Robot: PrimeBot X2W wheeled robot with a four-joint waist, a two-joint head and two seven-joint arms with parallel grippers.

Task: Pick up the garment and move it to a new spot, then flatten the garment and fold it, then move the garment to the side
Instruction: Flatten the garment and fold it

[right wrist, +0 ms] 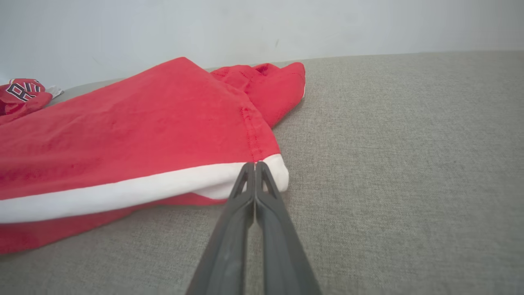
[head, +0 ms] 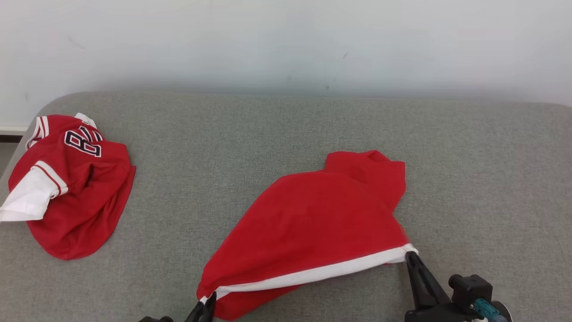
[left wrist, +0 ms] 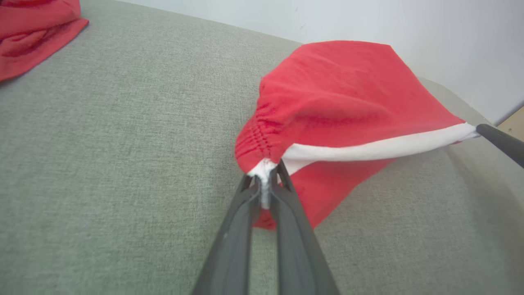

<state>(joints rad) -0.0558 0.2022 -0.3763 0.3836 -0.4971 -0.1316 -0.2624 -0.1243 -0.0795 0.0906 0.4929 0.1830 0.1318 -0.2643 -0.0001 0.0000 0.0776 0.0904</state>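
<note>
A: Where's the red garment (head: 313, 214)?
B: Middle-right of the grey cushion (head: 268, 129). Its white hem (head: 321, 270) is pulled taut and lifted at the near edge, and the far end lies on the cushion.
A: The grippers?
B: The left gripper (left wrist: 265, 176) is pinched on the hem's left corner, bunching it. The right gripper (right wrist: 254, 166) is clamped on the right corner.
A: Anything else?
B: A crumpled red jersey (head: 67, 188), well apart at the far left. The lump at the garment's far end may be a sleeve; hard to tell.

At nine o'clock the crumpled red-and-white numbered jersey (head: 71, 188) loses its sleeve tip past the edge; at six o'clock the dark-fingered left gripper (head: 210, 298) is mostly cropped.
</note>
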